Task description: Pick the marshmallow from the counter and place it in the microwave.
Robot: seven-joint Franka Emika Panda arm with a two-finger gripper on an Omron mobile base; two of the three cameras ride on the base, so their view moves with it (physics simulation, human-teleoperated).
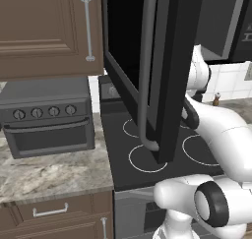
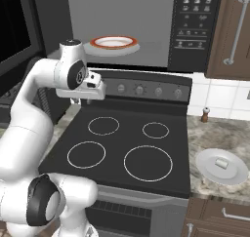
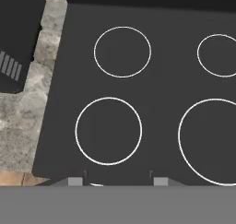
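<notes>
Gripper (image 3: 118, 179) is pictured poised above the black glass stovetop with white rings (image 3: 159, 87), its two dark tips standing apart with nothing held between them. The small white cylindrical marshmallow (image 2: 222, 163) is seen well off to the gripper's right and lower down, lying on a round pale grey plate (image 2: 234, 175) on the mottled beige-grey stone counter (image 2: 215, 133). The large black microwave (image 2: 146, 16) is shown above and beyond the gripper, its grey cavity exposed and a white dish with an orange-red rim (image 2: 113, 42) already set inside. Its tall dark-glass door (image 1: 167, 61) hangs open close on the gripper's left.

Trouble is judged likeliest from that door, which could be struck if the arm is swung wide. The soft marshmallow could also be squashed or nudged off its plate, and the small brown shaker (image 2: 205, 115) beyond it could be toppled.

Markings on the microwave's control panel (image 2: 195, 16) are too small to be read; no brand can be made out.
</notes>
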